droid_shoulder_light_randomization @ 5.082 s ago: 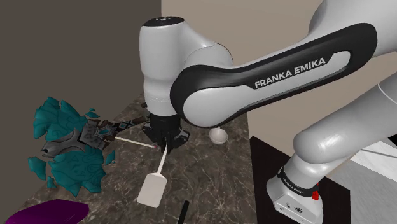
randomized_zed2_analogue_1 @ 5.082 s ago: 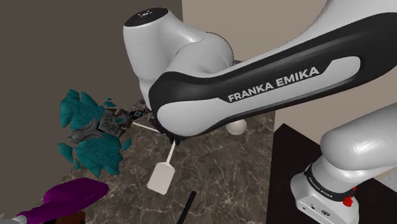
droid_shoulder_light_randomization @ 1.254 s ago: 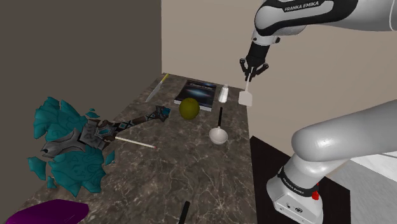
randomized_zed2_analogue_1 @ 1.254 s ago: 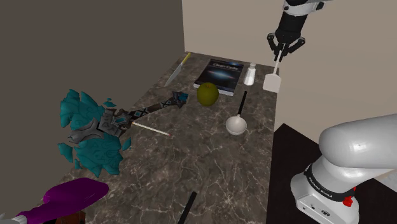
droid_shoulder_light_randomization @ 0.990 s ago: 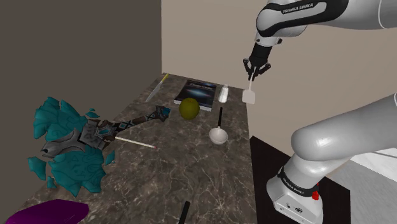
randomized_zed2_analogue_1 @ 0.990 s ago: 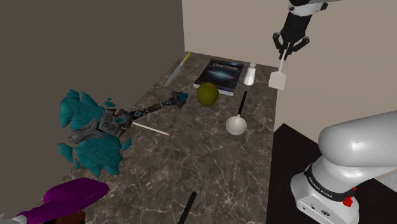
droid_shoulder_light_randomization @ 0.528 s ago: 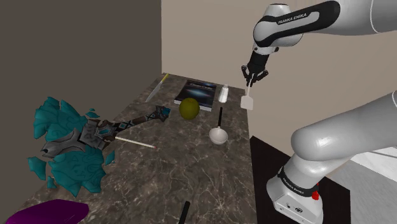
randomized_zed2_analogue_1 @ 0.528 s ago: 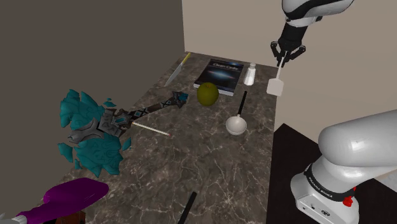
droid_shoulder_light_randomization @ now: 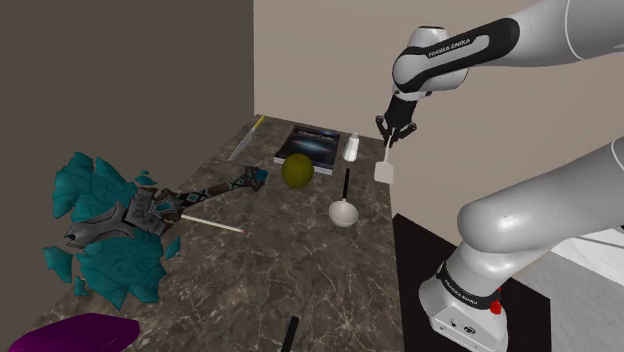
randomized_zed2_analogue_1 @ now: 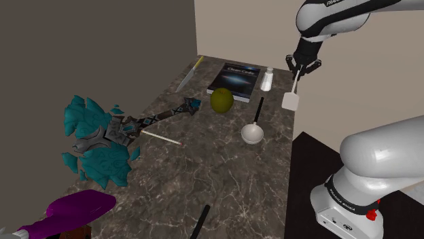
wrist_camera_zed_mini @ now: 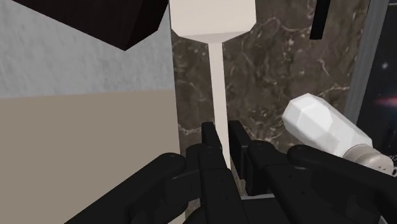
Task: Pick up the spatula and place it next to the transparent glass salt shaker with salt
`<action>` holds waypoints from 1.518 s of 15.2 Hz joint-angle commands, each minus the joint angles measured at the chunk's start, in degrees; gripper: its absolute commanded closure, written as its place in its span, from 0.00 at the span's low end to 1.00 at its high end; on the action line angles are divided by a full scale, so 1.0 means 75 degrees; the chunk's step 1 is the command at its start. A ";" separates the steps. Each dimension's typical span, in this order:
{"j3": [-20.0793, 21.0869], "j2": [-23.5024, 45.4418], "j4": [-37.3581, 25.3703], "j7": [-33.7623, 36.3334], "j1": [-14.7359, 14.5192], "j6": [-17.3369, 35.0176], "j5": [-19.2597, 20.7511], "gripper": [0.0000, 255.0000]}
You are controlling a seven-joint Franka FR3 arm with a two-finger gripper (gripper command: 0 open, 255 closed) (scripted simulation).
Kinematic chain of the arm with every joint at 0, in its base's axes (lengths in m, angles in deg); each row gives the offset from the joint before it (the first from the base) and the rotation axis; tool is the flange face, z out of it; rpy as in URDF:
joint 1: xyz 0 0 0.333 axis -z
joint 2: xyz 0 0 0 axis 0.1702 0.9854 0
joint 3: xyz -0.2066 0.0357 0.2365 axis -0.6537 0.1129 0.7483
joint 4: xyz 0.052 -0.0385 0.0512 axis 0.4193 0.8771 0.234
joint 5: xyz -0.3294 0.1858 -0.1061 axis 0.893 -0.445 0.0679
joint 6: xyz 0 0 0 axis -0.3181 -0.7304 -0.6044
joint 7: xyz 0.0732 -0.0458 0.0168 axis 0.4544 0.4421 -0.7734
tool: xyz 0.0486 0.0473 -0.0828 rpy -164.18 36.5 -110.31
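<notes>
At the far end of the dark marbled surface (droid_shoulder_light_randomization: pixel 270 280), by the beige wall, you had the jaws clamped on the thin handle of the white spatula (randomized_zed2_analogue_1: pixel 291 100). The wrist view showed the two black fingers (wrist_camera_zed_mini: pixel 208 143) pressed against that handle from either side. You held the spatula upright, blade down, over the surface's edge on the shoulder view's right, just beside the white salt shaker (droid_shoulder_light_randomization: pixel 351 148) and apart from it; whether the blade touched the surface, you could not tell. The shaker stood between the spatula and a dark-covered book (droid_shoulder_light_randomization: pixel 313 146) that lay flat near the wall. Nearer the stand (droid_shoulder_light_randomization: pixel 462 300) lay a white ladle (droid_shoulder_light_randomization: pixel 344 212), its black handle pointing toward the shaker, and an olive-green round fruit (droid_shoulder_light_randomization: pixel 295 171) sat just in front of the book. Well away, at the shoulder view's left, a teal spiky ornament (droid_shoulder_light_randomization: pixel 105 235) rested on the surface, with a purple object (droid_shoulder_light_randomization: pixel 75 335) at the lower corner.
</notes>
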 commanded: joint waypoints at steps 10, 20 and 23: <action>0.0049 0.0596 0.0690 0.0076 0.0021 0.1289 0.0047 1.00; 0.0074 0.0956 0.0930 0.0123 0.0040 0.1887 0.0090 1.00; 0.0074 0.0955 0.0930 0.0123 0.0040 0.1886 0.0090 0.00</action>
